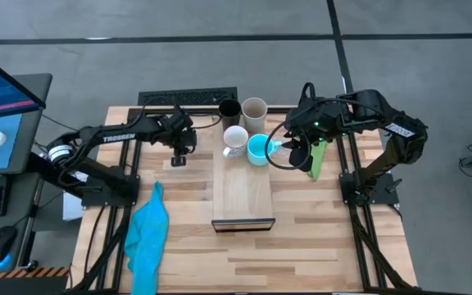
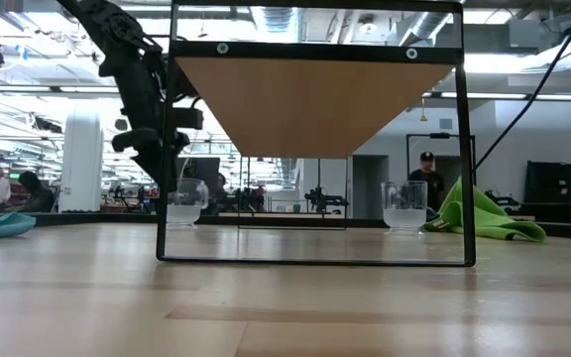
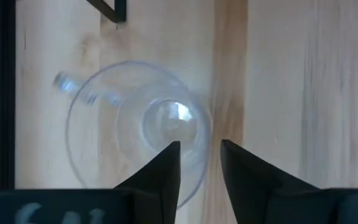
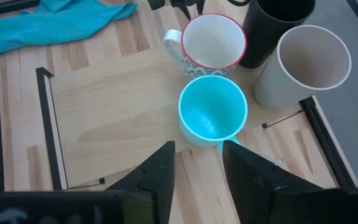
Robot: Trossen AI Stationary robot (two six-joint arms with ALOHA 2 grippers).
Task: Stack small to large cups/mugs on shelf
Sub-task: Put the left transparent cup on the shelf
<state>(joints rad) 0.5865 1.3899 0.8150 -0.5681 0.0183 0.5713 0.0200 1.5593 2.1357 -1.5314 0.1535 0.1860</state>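
- High view: black cup, beige-grey cup, white mug and turquoise mug cluster at the shelf's far end. Left tool hangs left of the shelf; right tool sits just right of the turquoise mug.
- Low view: two clear glass cups stand on the worktop.
- Left wrist view: fingers straddle a glass cup's wall; whether they pinch it, cannot tell.
- Right wrist view: fingers are short of the turquoise mug; nothing gripped.
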